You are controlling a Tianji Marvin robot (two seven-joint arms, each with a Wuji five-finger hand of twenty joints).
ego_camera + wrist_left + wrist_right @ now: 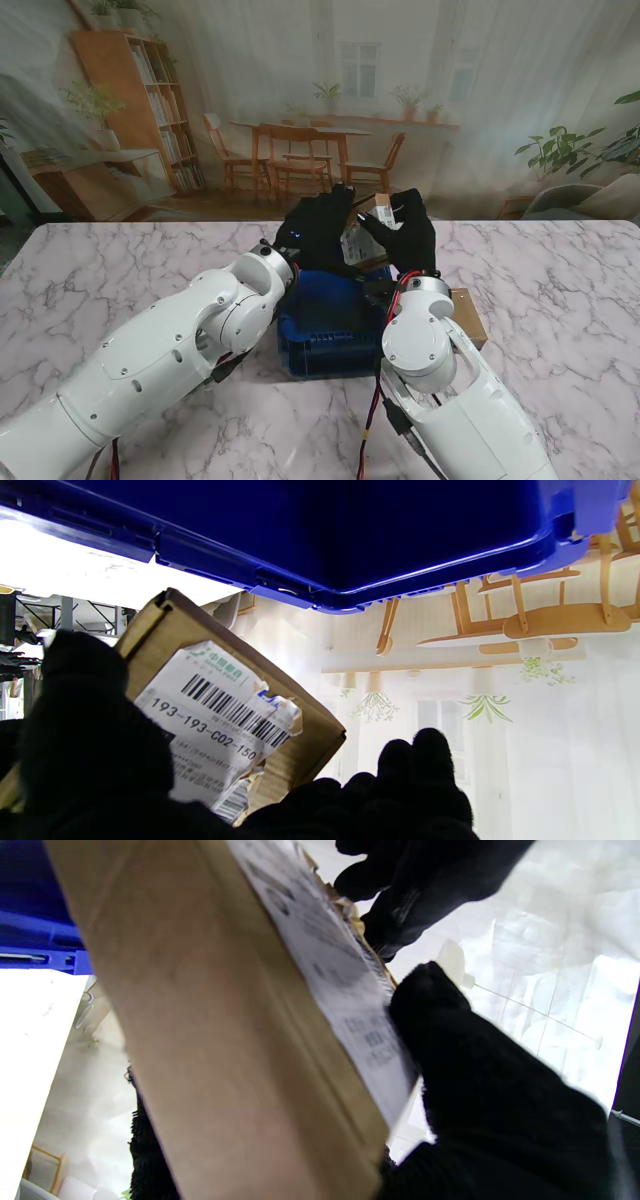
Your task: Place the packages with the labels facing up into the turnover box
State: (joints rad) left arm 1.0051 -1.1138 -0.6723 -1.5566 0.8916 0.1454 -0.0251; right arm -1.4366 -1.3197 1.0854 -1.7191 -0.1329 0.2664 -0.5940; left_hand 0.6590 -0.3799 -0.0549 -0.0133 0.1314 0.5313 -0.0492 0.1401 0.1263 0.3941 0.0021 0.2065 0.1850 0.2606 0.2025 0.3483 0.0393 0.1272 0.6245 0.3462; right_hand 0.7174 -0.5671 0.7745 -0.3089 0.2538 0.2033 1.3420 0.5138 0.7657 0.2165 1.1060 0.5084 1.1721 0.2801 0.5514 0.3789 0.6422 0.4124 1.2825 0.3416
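Both hands, left hand (318, 232) & right hand (407, 236), fingers closed round labelled package (362, 236) held above turnover box (330, 330); next prob. turn label up, lower in.

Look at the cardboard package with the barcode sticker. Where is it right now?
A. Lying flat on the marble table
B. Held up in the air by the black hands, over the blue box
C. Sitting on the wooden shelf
B: the package is raised between the left hand and the right hand, above the far side of the blue box, with its label tilted rather than flat.
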